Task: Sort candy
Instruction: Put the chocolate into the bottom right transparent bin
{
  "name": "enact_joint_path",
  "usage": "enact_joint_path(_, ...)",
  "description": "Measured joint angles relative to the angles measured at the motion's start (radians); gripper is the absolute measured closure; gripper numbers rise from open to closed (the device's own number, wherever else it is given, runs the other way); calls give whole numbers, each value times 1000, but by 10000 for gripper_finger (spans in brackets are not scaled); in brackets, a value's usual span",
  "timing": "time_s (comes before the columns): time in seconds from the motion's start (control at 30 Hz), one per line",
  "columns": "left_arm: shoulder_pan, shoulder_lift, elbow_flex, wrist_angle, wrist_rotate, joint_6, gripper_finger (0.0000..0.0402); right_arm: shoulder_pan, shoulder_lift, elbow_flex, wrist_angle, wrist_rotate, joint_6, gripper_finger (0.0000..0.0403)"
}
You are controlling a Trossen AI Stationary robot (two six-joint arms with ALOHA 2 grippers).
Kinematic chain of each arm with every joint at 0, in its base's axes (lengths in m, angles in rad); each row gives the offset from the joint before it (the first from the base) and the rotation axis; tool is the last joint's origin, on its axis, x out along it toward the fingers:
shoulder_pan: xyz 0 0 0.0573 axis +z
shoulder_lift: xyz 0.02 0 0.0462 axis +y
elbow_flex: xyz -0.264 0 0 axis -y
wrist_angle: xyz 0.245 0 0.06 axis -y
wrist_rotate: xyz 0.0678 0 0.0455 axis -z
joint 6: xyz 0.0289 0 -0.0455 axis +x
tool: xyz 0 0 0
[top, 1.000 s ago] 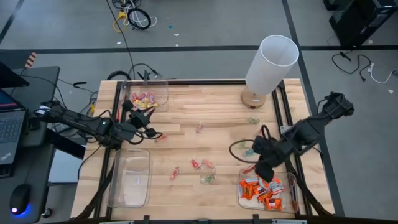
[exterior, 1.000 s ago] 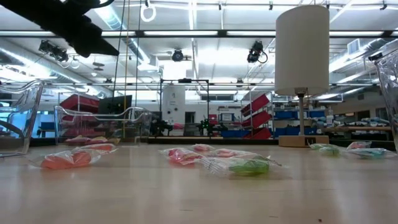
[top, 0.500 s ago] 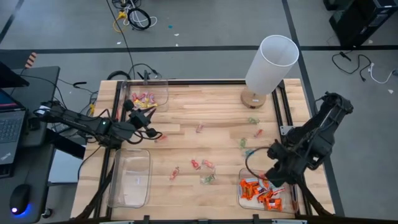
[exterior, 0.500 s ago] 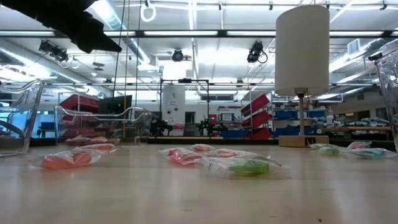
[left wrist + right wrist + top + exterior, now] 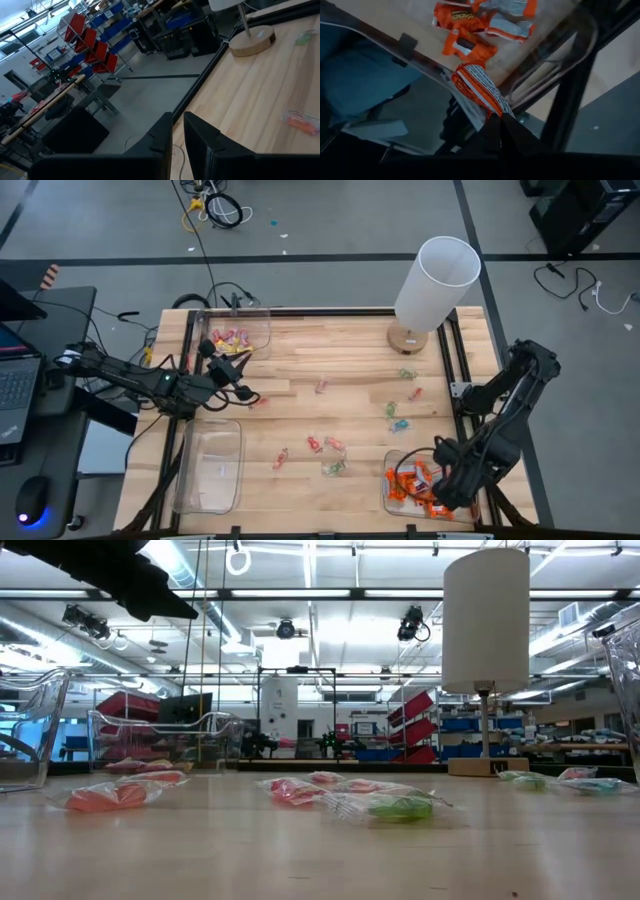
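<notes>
Loose candy (image 5: 322, 445) lies scattered over the wooden table's middle; the low view shows pieces (image 5: 395, 806) flat on the board. My right gripper (image 5: 436, 480) hangs over the near-right clear bin (image 5: 392, 502) of orange candy, shut on one orange piece (image 5: 472, 82). My left gripper (image 5: 238, 372) stays level at the far left, beside the bin of pink candy (image 5: 236, 336). Its fingers (image 5: 165, 132) stand a narrow gap apart with nothing between them. My right gripper pinches one end of the orange wrapper (image 5: 489, 106) between its two fingertips. The fingers slant steeply down from above. The rest of the candy sticks out past the tips, lifted clear, over the bin's wall, with other orange pieces (image 5: 465, 22) lying in the bin beyond.
A white lamp (image 5: 437, 280) stands on its round wooden base (image 5: 407, 340) at the far right. An empty clear bin (image 5: 210, 465) sits near left. Black frame rails run along the table's edges (image 5: 470, 430). A laptop (image 5: 15, 380) lies off the table's left.
My right gripper has swung from the table's middle right toward the near right corner, sinking and tipping more steeply down while rolling. It now hangs over the bin of orange candy and has stayed shut.
</notes>
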Motion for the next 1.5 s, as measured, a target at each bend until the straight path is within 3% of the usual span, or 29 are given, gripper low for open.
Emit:
enact_joint_path(0.57, 0, 0, 0, -2, 0, 0, 353, -37, 141, -6, 35, -116, -2, 403)
enact_joint_path(0.93, 0, 0, 0, -11, 0, 0, 353, -51, 259, -23, 29, -209, -185, 403)
enact_joint_path(1.5, 0, 0, 0, -19, 0, -3, 353, -51, 359, -24, 18, -156, -341, 403)
